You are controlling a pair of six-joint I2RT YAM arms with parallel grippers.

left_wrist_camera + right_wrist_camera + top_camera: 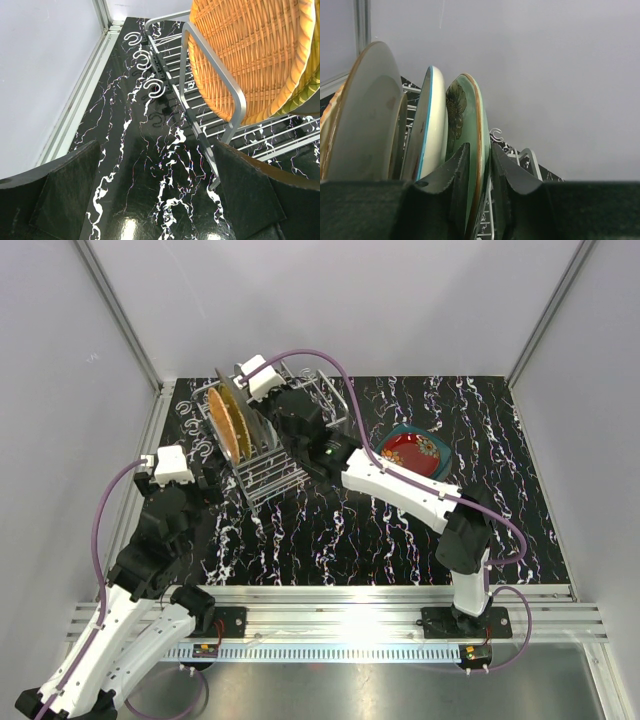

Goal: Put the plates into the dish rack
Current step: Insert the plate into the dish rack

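right gripper [481, 160] jaws straddle green plate [465, 110] rim in dish rack [272, 475], grip unclear; left gripper [157, 150] jaws spread, beside dish rack.

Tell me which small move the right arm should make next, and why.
Probably lift the right gripper straight up. The green plate already stands on edge in the dish rack, and a thin gap shows between its rim and one finger, so the hold looks released. Rising straight should avoid tipping it.
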